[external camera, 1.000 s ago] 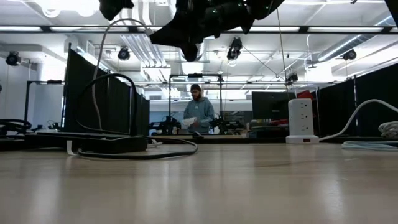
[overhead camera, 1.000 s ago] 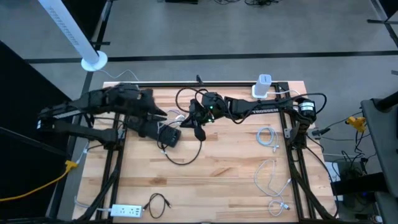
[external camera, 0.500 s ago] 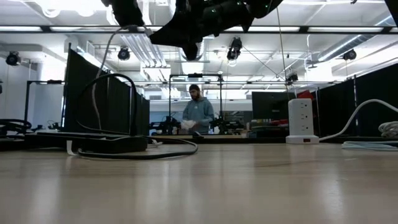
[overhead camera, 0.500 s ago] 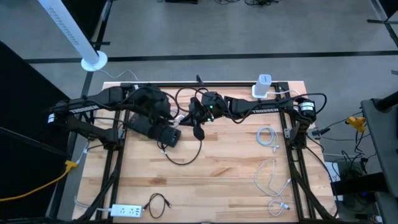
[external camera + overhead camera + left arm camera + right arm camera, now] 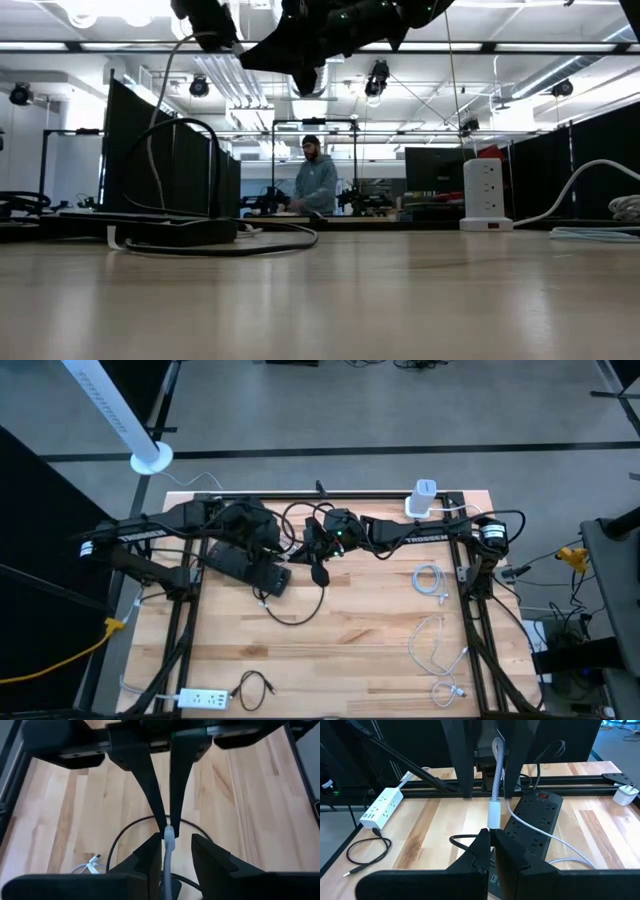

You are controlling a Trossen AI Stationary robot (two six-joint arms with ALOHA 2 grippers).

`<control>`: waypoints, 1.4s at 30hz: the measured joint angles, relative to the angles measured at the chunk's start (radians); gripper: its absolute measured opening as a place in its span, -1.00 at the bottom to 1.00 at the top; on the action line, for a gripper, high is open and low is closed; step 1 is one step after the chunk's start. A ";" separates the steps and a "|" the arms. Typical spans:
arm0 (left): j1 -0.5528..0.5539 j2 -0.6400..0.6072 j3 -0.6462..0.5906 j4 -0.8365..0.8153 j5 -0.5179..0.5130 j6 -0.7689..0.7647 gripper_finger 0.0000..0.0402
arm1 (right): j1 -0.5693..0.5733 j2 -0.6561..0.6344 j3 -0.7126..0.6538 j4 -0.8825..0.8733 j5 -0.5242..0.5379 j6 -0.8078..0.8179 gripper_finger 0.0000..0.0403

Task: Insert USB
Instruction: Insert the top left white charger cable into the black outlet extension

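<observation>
A white braided USB cable (image 5: 168, 851) ends in a white plug (image 5: 493, 815), held above the table's far middle. My right gripper (image 5: 492, 836), reaching in from the table's right (image 5: 306, 550), is shut at the plug's tip. My left gripper (image 5: 177, 841) comes from the table's left (image 5: 282, 548). It is open, one finger on each side of the cable just behind the plug. The gap is wider than the cable. The cable (image 5: 158, 95) arcs away and drops to the table. A black power strip (image 5: 536, 817) lies under both grippers. My right gripper pinches the plug's front tip (image 5: 493, 828) between its two fingertips only. The fingers come from the table's right, slanting slightly down, in line with the plug. The plug is lifted clear. The cable runs on toward the table's left and sags to the table.
A white power strip (image 5: 205, 700) and a small black cable (image 5: 255, 688) lie near the front left. Coiled white cables (image 5: 430, 580) lie on the right. A white charger tower (image 5: 424, 495) stands at the far right edge. A person (image 5: 318, 182) stands beyond the table.
My left gripper has moved toward the table's right and a little down, tipping further downward, until its fingers stand astride the cable beside my right gripper. The plug and my right gripper have kept still.
</observation>
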 joint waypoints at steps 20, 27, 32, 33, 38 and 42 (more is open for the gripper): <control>0.000 -0.002 -0.001 -0.028 -0.001 -0.002 -0.66 | 0.000 0.000 0.000 0.000 0.007 -0.015 -1.00; 0.000 -0.002 -0.001 -0.018 -0.004 -0.002 -0.66 | 0.000 0.000 0.000 0.000 0.008 -0.015 -1.00; 0.000 -0.002 -0.001 -0.013 -0.028 -0.002 -0.67 | 0.000 0.000 0.000 0.000 0.008 -0.015 -1.00; 0.000 -0.002 -0.001 -0.013 -0.029 -0.002 -0.67 | 0.000 0.000 0.000 0.000 0.008 -0.015 -1.00; 0.000 -0.003 -0.001 -0.018 -0.030 -0.018 -0.72 | 0.000 0.000 0.000 0.000 0.008 -0.015 -1.00; 0.000 -0.003 -0.001 -0.030 -0.032 -0.018 -0.95 | 0.000 0.000 0.000 0.000 0.008 -0.015 -1.00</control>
